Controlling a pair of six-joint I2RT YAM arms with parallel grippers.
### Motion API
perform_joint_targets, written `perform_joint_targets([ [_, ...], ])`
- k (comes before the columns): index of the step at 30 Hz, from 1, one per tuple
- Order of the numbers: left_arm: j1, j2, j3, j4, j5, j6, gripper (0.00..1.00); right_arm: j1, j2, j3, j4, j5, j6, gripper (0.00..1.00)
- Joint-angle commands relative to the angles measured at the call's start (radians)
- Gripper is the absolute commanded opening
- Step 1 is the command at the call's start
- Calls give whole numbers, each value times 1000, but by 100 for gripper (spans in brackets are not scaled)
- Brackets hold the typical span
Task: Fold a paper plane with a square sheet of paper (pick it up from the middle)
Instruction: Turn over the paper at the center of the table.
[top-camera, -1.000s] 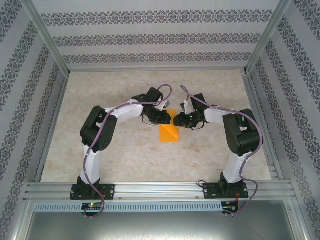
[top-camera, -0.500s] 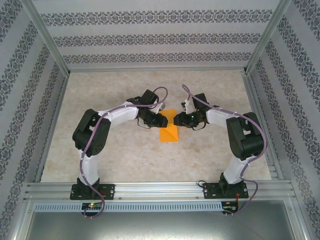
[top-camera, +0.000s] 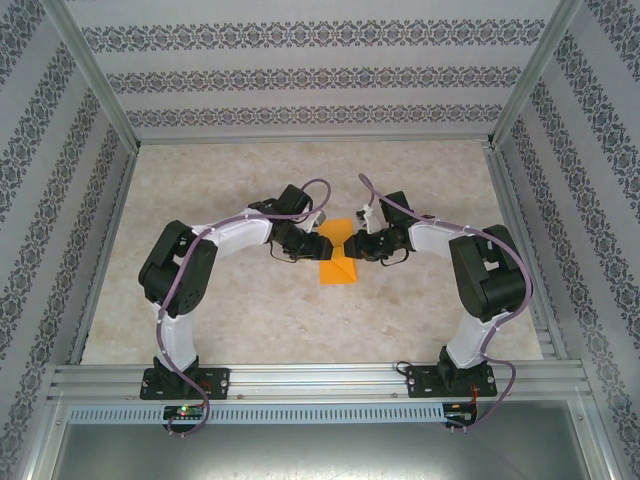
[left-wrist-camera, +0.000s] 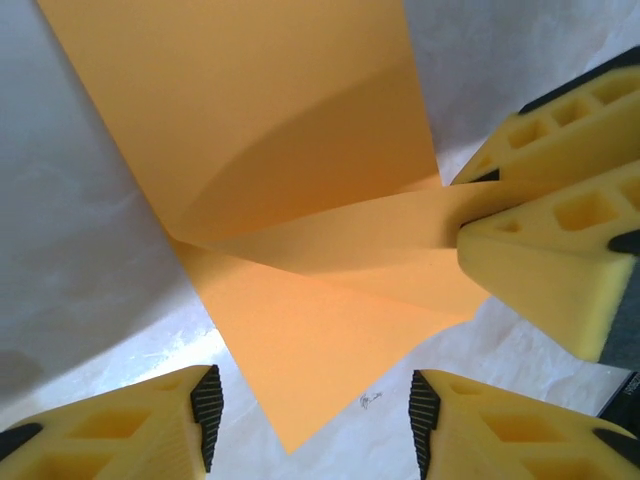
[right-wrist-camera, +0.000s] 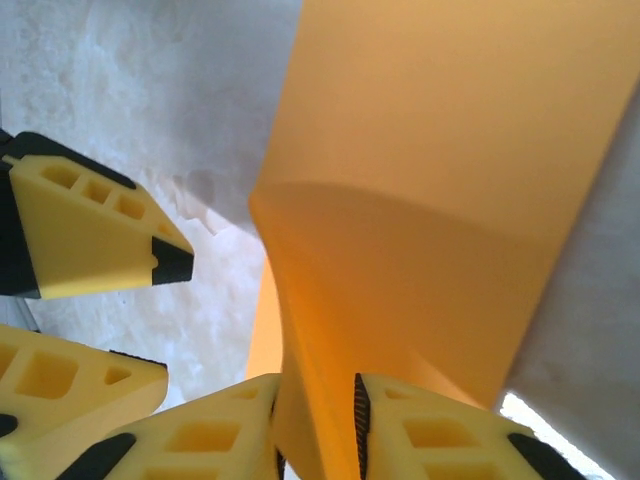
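My right tool (right-wrist-camera: 318, 425) is closing on a raised fold of the paper (right-wrist-camera: 430, 200), not yet pinching it between both pads. My left tool (left-wrist-camera: 315, 410) stands open, its jaws on either side of the paper's near corner without touching it. The orange paper lies mid-counter (top-camera: 250, 310) between my two arms, partly folded, one flap lifted off the surface. A tiny dark scribble (left-wrist-camera: 372, 400) sits just beside the paper's edge, too small for me to read.

Bright, even light; top view sharp. Wrist cams: soft shadow across paper (left-wrist-camera: 300, 170), faint glare on bench (left-wrist-camera: 140, 350), edges slightly soft.
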Motion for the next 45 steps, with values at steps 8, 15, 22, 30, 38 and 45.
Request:
perform_joint_targets([
  [8,26,-123,-157,305,58,-194,66,5,-9,-20,86,-101,38,8],
  [15,27,-161,-281,608,57,-388,68,-20,-69,-46,197,-194,151,3],
  [22,30,-179,-357,813,41,-510,71,-55,-106,-101,372,-268,295,2],
  [30,38,-135,-370,1041,81,-637,73,-76,-125,-136,525,-313,422,2],
  [38,36,-88,-314,1023,144,-671,74,-90,-106,-159,657,-331,517,1],
  [45,32,-62,-294,993,167,-672,73,-96,-87,-167,707,-328,552,1],
])
